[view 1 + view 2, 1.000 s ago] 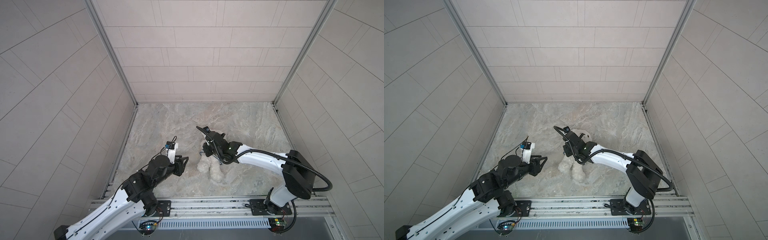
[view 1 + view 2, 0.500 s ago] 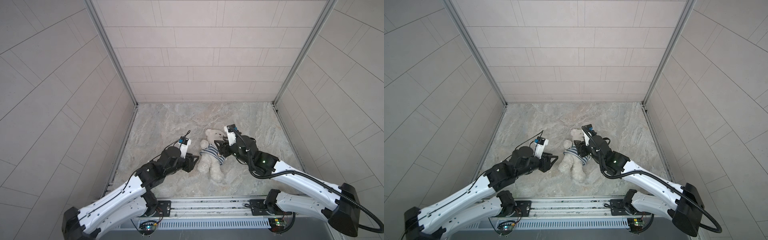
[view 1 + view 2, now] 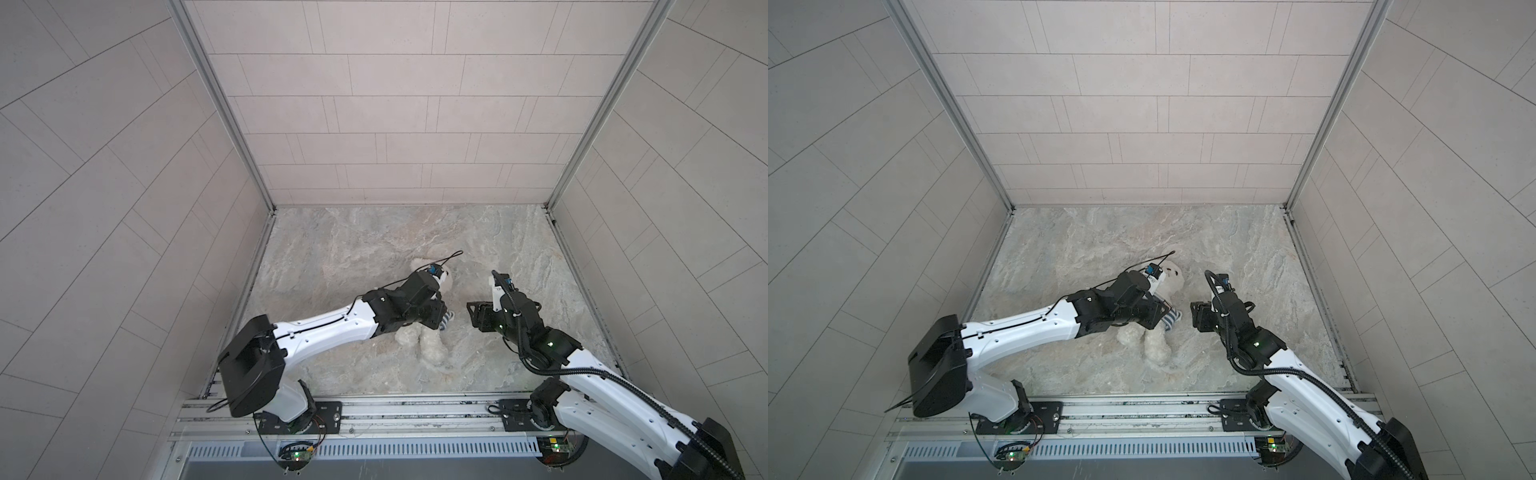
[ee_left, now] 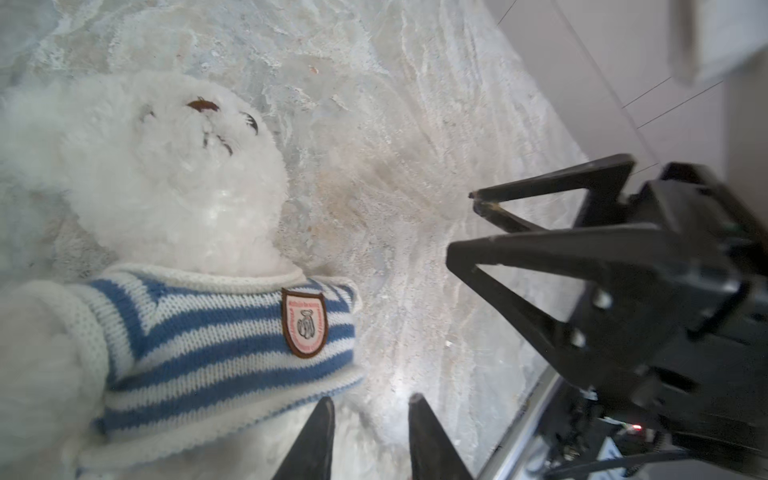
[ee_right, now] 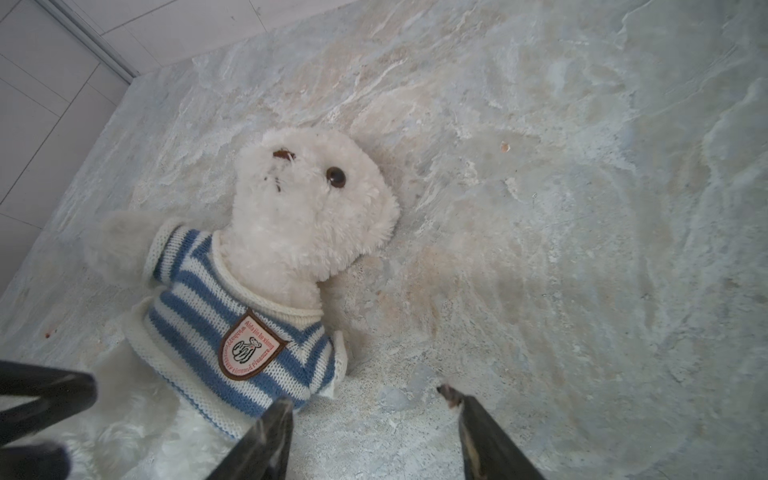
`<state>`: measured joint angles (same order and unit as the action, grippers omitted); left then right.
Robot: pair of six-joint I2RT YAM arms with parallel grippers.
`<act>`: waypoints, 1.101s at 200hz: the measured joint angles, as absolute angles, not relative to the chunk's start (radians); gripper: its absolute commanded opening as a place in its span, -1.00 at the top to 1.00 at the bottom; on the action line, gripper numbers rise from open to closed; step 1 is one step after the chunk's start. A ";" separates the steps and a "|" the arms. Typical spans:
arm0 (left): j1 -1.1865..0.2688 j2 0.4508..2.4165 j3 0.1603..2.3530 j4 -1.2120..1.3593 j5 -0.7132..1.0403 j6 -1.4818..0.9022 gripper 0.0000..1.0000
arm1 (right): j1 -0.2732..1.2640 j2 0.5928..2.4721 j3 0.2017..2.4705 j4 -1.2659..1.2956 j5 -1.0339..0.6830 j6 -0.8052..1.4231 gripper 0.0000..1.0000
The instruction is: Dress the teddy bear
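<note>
Left gripper: The left gripper point(image 4: 372, 399) is open just a little, with nothing between its fingers. It hangs over the bear's tummy, and one fingertip is right at the bottom edge of the shirt.
Right gripper: The right gripper point(image 5: 365, 395) is open wide and holds nothing. It is just to the right of the bear and not touching it.
Teddy bear: The teddy bear point(image 5: 307, 208) lies on its back in the middle of the table, head far, legs near. In both top views the robot's left arm point(image 3: 332, 328) hides most of it.
Shirt: The striped shirt point(image 5: 232, 299) covers the chest, with the badge point(image 5: 249, 345) facing up. The bear's arm on the left pokes out of its sleeve. I see no arm out of the right sleeve.
How it feels: I think the bear is light, soft and squishy. It will not break, but it may slide or roll when pushed. The knit shirt looks stretchy and can bunch up.
Where to hold: Pinch the thick knit edge of the hem or the right sleeve. The fluffy fur may slip out.
Around: A bare stone-look table point(image 5: 582, 208), tiled walls point(image 3: 374, 104) and a metal rail point(image 3: 395, 411) on the near side.
In the way: The two grippers are close together by the bear and could bump.
</note>
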<state>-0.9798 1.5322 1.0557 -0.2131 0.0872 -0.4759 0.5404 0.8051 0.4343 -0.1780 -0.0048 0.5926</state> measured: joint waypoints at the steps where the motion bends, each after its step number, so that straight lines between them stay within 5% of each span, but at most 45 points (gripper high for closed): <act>1: -0.978 1.536 1.056 -0.213 0.084 -0.478 0.45 | 0.540 0.806 0.434 -0.177 -0.006 0.593 -0.28; 93: -0.811 1.575 0.817 -0.036 0.055 -0.505 0.63 | 0.540 0.940 0.378 -0.051 -0.087 0.620 -0.11; 169: -0.760 1.596 0.725 0.172 0.122 -0.496 0.75 | 0.602 1.080 0.452 0.040 -0.147 0.593 0.49; 220: -0.759 1.596 0.699 0.226 0.140 -0.488 0.82 | 0.611 1.183 0.487 0.114 -0.163 0.596 0.55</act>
<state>-0.7586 1.5963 0.6994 0.2264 0.1398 -0.4885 0.6109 1.1831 0.4866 0.1139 -0.1627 0.5957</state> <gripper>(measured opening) 0.095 0.227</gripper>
